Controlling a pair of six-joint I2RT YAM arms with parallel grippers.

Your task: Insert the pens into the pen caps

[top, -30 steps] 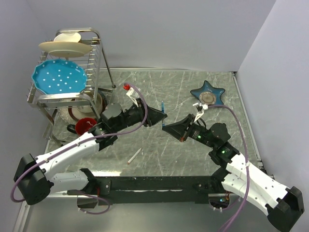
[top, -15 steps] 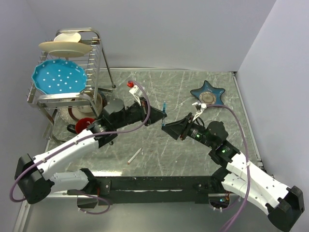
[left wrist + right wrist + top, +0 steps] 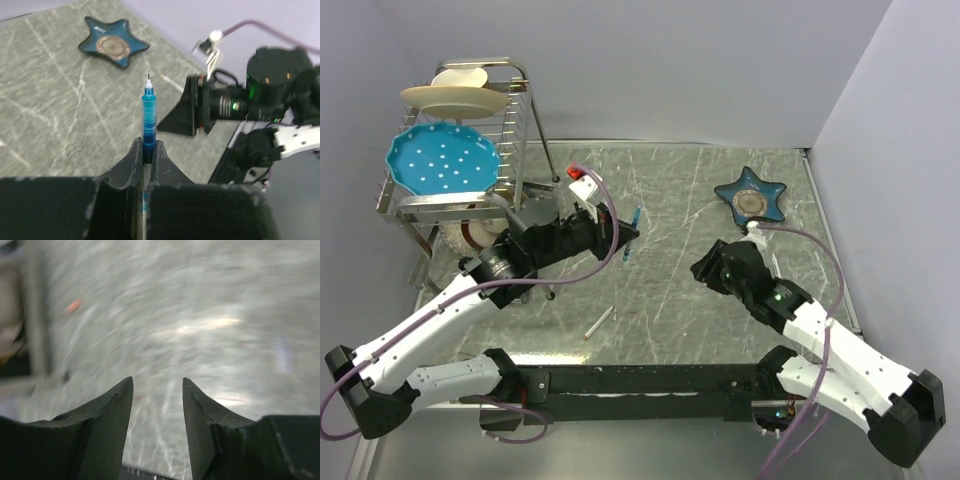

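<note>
The left tool [image 3: 147, 150] pinches the blue pen [image 3: 148, 117] low on its barrel, with the tip sticking out past the fingers. The right tool [image 3: 157, 390] is spread over the surface [image 3: 200, 300] and grips nothing. Ahead to its left is an orange smear [image 3: 74, 305], possibly a cap. A white pen [image 3: 598, 323] lies behind the left tool.

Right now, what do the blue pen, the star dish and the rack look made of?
The blue pen: translucent plastic, see-through barrel.
The star dish: probably glazed ceramic, glossy blue surface.
The rack: metal wire, thin shiny rods.
</note>
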